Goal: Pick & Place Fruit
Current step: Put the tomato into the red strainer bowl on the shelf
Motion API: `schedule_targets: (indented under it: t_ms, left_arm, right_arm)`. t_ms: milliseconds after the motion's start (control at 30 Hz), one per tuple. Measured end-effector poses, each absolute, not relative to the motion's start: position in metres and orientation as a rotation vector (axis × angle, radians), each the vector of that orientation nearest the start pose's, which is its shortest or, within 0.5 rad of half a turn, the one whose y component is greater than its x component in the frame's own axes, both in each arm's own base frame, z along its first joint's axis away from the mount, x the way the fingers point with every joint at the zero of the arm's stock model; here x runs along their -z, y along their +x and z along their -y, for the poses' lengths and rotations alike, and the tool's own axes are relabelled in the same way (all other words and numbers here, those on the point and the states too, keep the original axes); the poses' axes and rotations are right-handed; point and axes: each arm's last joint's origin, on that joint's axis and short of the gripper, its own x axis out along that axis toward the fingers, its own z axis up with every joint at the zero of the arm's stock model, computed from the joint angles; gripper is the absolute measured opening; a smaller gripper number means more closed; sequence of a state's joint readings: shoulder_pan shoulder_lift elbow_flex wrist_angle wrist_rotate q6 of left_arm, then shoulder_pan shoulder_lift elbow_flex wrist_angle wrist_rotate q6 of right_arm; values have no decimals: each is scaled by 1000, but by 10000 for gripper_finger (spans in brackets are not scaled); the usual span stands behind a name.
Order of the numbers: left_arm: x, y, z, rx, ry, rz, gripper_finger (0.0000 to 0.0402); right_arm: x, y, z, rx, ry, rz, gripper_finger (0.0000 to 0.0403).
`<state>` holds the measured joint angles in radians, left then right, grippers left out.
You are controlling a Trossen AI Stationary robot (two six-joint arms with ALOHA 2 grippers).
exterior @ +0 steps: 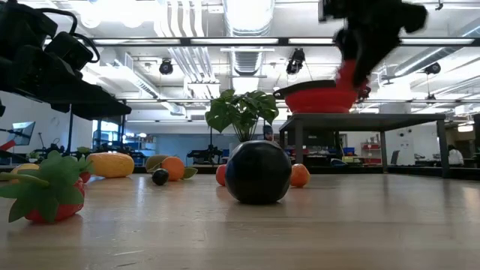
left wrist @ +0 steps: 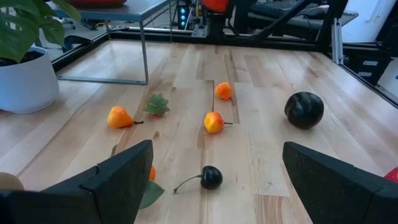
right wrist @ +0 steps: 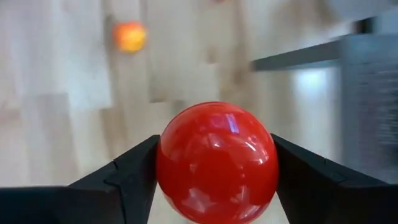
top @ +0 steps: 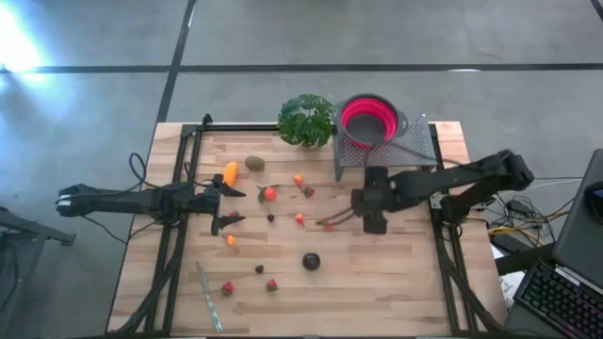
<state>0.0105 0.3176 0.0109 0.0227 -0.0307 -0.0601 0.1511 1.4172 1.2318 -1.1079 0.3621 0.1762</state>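
One apple point(right wrist: 216, 163) gripped, mid-transfer.
Right gripper point(right wrist: 214, 171) clamps it at lower centre of its wrist view, raised right of centre overhead; judged: keep it level, carry up-frame to bowl point(top: 368, 118). Left gripper point(top: 229, 207) spread, mid-left.

Grey floor point(top: 94, 122), dark seams; ceiling ducts point(exterior: 247, 30), strip lights.

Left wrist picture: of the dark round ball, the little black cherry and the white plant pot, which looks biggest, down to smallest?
1. White plant pot, partly cut off at the edge.
2. Dark round ball.
3. Black cherry, smallest, although it lies nearest the camera.
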Motion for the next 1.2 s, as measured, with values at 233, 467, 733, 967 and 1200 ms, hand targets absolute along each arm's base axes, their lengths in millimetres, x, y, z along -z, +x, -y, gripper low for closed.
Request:
schedule_targets:
  t_ms: [233,467,733,967,1200]
  left_arm:
    - [-142,114,-2,-49,-57,-283,365]
    - [-142,114,-2,-49,-57,-283,365]
    - [-142,114,-2,-49,-57,-283,365]
    - [-142,114,-2,-49,-57,-283,365]
    - [-142,114,-2,-49,-57,-283,365]
  right_arm:
    - [-347,232,15,385,-127,-1040,269]
    - [-390,206,67,511,-73,-915,257]
    - [-402,195,131,599,38,-874,273]
    - [-381,196,179,638,145,-949,255]
    - [-355,209,204,637,185,-1041,280]
